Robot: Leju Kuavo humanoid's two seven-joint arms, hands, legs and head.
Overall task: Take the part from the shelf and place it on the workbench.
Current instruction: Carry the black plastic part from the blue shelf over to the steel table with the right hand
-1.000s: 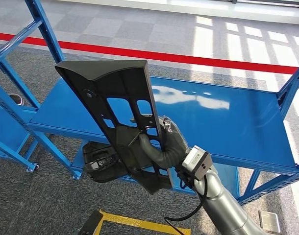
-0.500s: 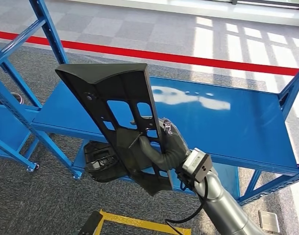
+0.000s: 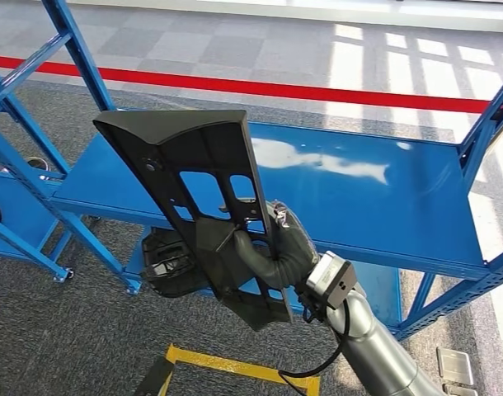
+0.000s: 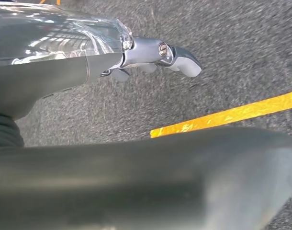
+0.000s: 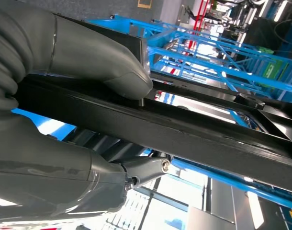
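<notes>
The part is a large flat black plastic panel with several cut-outs. My right hand grips it by its lower end and holds it tilted up in front of the blue shelf. In the right wrist view the thumb presses on one side of the part's dark edge and the fingers reach under the other. My left hand hangs over the grey carpet with its fingers out straight and nothing in it.
A second black part lies on the shelf's lower level, behind the held one. Blue uprights and braces stand at the left. Yellow floor tape runs below the part, a red line behind the shelf, and a metal floor plate at lower right.
The whole picture has shifted a little, so the camera has moved. The part stays in my right hand's grip, a touch lower in the picture.
</notes>
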